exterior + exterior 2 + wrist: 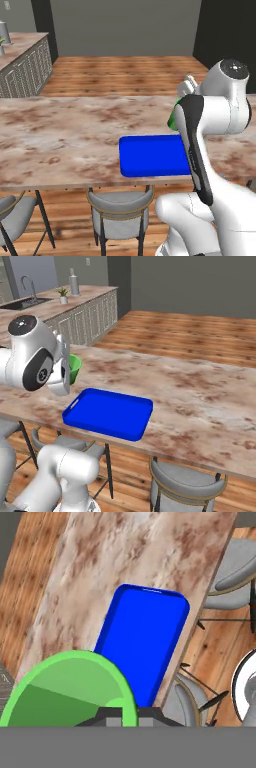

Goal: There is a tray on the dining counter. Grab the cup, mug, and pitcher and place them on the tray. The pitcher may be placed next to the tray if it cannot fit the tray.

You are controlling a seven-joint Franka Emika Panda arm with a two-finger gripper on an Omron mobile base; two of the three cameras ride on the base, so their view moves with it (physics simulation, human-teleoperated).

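One plain green handleless cup (70, 689) clamped in the pincer (130, 714) above the blue tray (142, 647).

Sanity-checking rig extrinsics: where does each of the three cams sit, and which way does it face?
Left base view: behind-left of the arm, facing forward-down over the dining counter; arm at lower right.
Right base view: behind-right, same counter; arm at lower left.
Hand view: on the hand, looking down past the gripper, shut on the cup.
All three share the tray and cup.
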